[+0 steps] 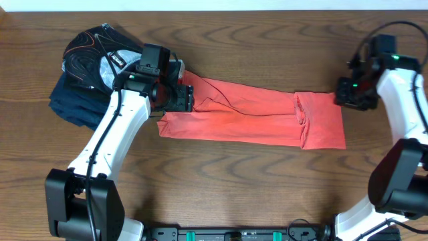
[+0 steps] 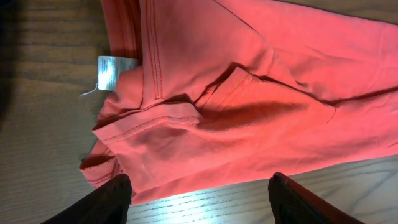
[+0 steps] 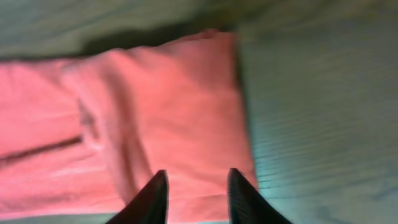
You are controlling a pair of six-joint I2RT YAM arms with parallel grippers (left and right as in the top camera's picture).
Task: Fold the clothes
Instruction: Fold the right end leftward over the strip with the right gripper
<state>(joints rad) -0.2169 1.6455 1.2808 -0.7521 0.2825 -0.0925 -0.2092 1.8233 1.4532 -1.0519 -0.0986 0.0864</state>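
Tabletop [image 1: 267, 40] holds shirt [image 1: 254, 117] as a long strip. Left tool [image 2: 199, 198] hovers released at its tag end, right tool [image 3: 198, 193] nearly closed at the far end. I should pinch all layers squarely.

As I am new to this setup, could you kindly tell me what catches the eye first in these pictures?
A coral-red T-shirt lies folded into a long strip across the middle of the wooden table. A pile of dark folded garments sits beside its left end. The left tool hovers open over that end, and the right tool is nearly closed at the other.
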